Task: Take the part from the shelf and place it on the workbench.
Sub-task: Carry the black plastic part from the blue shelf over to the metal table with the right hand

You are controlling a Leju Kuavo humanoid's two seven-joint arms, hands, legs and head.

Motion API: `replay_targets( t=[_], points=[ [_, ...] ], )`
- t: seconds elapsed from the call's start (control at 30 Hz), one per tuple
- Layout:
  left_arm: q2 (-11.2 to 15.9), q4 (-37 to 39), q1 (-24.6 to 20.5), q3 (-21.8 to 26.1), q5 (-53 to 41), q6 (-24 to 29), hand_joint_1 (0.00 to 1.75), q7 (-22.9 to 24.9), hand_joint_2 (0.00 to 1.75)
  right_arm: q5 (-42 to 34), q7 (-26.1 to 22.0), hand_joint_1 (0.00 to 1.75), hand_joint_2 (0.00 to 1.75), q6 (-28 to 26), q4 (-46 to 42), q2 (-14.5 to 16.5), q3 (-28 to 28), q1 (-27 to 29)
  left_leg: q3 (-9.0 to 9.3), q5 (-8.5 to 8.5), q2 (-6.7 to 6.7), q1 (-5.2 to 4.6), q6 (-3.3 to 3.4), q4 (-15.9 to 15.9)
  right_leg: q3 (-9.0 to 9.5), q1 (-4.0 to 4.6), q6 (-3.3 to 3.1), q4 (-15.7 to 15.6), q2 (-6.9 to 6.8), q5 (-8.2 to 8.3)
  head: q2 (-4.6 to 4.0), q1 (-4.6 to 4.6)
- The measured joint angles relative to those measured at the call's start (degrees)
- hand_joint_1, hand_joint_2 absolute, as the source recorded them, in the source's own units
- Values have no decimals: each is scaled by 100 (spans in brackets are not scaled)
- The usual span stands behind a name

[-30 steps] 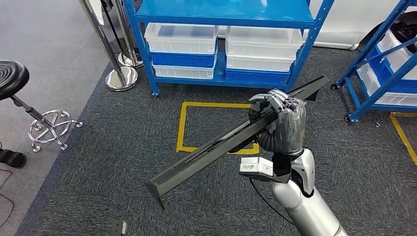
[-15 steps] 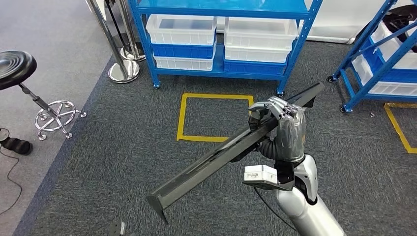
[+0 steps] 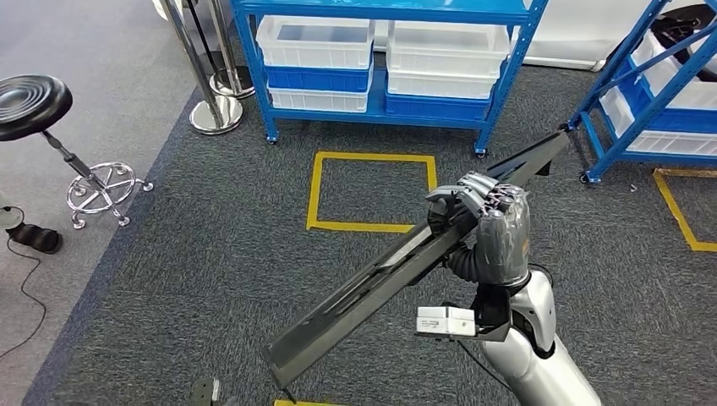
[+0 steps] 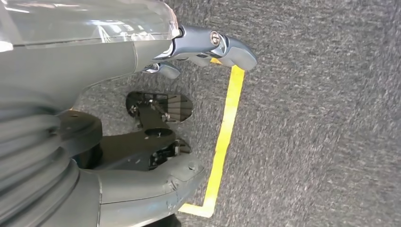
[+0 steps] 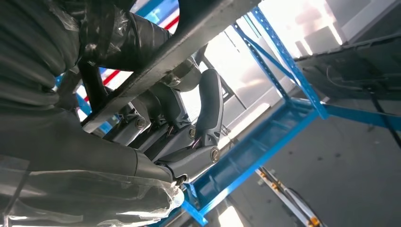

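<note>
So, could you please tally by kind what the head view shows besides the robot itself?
Long dark metal part, held in the right hand: 1
Blue shelf racks: 2
Black stool: 1
Chrome stanchion bases: 2
Complete yellow floor squares: 1
Total: 7

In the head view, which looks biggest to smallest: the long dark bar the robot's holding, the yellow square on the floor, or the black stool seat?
1. The long dark part, helped by the fact that it is nearest the camera.
2. The yellow floor square.
3. The black stool seat.
</note>
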Motion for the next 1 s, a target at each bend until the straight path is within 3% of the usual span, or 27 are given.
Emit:
replay_targets(
  t=[0.07, 0.13, 0.23, 0.27, 0.3, 0.33, 0.37, 0.43, 0.47, 0.5, 0.57, 0.63, 0.67, 0.73, 0.77, 0.8, 0.83, 0.87, 0.93, 1.0],
  points=[
    [0, 0, -2, -10, -8, 14, 0, -1, 175, 32, -20, 175, 175, 4, -55, -20, 0, 23, -19, 3, -3, 5, -58, 18, -21, -17, -57, -18, -2, 45, 0, 1],
    [0, 0, 2, -21, -10, 20, 0, -1, 175, 48, -39, 175, 175, 3, -103, -30, 0, 34, -118, -180, -20, 13, -123, 244, -31, -54, -128, -62, -10, 96, 0, -1],
    [0, 0, 16, -39, -12, 24, 0, -1, 175, 46, -58, 175, 175, 3, -151, -33, 0, 76, -554, -758, -33, 63, -207, 1292, -92, -59, -171, -68, -2, 142, 0, -2],
    [0, 0, 26, -43, -14, 24, 0, -1, 175, 35, -61, 175, 175, 3, -158, -34, 0, 101, -656, -852, -32, 79, -223, 1564, -113, -58, -167, -61, 16, 153, 0, -3],
    [0, 0, 36, -46, -16, 24, 0, -1, 175, 20, -63, 175, 175, 1, -165, -34, 0, 125, -658, -829, -33, 93, -231, 1626, -130, -60, -157, -53, 45, 163, 0, -3],
    [0, 0, 45, -50, -20, 25, 0, -1, 175, -1, -68, 175, 175, -3, -177, -34, 0, 146, -541, -697, -40, 103, -231, 1450, -141, -63, -146, -44, 86, 173, 0, -3],
    [0, 0, 51, -55, -25, 25, 0, -1, 175, -21, -75, 175, 175, -7, -193, -35, 0, 161, -327, -492, -82, 111, -219, 1070, -145, -66, -134, -34, 128, 180, 0, -3],
    [1, 0, 56, -70, -38, 26, 0, -3, 175, -62, -96, 175, 175, -20, -240, -37, 0, 176, 95, -211, -282, 119, -182, 277, -167, -70, -93, -19, 217, 205, 0, -2],
    [1, 0, 57, -80, -44, 26, 0, -4, 175, -79, -106, 175, 175, -28, -264, -37, 0, 183, 202, -162, -361, 117, -168, 50, -190, -73, -58, -16, 260, 227, 0, -1],
    [1, 0, 58, -89, -52, 26, 0, -5, 175, -93, -116, 175, 175, -36, -284, -38, -1, 196, 233, -173, -399, 110, -160, -29, -216, -81, -17, -20, 304, 253, 0, -1],
    [-4, 0, 57, -106, -64, 26, 0, -7, 175, -109, -141, 175, 175, -42, -319, -47, -3, 228, 227, -138, -313, 110, -123, -66, -254, -95, 66, -40, 380, 298, 0, -1],
    [-13, 0, 47, -125, -71, 25, 0, -8, 175, -109, -165, 175, 175, -41, -350, -67, -10, 239, 223, -74, -196, 132, -39, -128, -339, -88, 116, 98, 290, 181, 0, 2],
    [-19, 0, 42, -132, -72, 25, 0, -8, 175, -110, -172, 175, 175, -41, -363, -76, -13, 238, 214, -45, -131, 142, 3, -155, -449, -81, 134, 331, 207, 22, 0, 2],
    [-21, 0, 39, -138, -73, 24, 0, -8, 175, -110, -176, 175, 175, -39, -375, -87, -15, 245, 181, -24, -5, 120, 44, -156, -785, -77, 172, 1085, 91, -376, 0, 2],
    [-22, 0, 41, -138, -73, 24, 0, -8, 175, -110, -177, 175, 175, -39, -376, -92, -15, 255, 167, -21, 57, 108, 49, -151, -917, -78, 187, 1404, 80, -490, 0, 2],
    [-23, 0, 41, -138, -73, 24, 0, -8, 175, -109, -178, 175, 175, -38, -376, -97, -15, 264, 158, -20, 120, 100, 50, -144, -963, -78, 195, 1551, 70, -503, 0, 2],
    [-25, 0, 38, -139, -74, 22, 0, -8, 175, -108, -178, 175, 175, -37, -377, -103, -15, 270, 154, -24, 178, 95, 47, -134, -884, -77, 194, 1454, 53, -401, 0, 2],
    [-28, 0, 33, -141, -78, 21, 0, -8, 175, -107, -178, 175, 175, -37, -380, -109, -15, 272, 154, -34, 232, 92, 41, -120, -699, -74, 186, 1148, 10, -226, 0, 2],
    [-38, 0, 19, -146, -84, 18, 0, -8, 175, -104, -179, 175, 175, -35, -391, -118, -16, 264, 147, -72, 324, 70, 2, -67, -271, -38, 141, 358, -200, 58, 0, 2],
    [-45, 0, 7, -152, -86, 17, 0, -9, 175, -103, -182, 175, 175, -34, -406, -122, -17, 253, 131, -101, 397, 35, -46, -24, -112, 8, 69, 2, -311, 125, 0, 1]
  ],
)
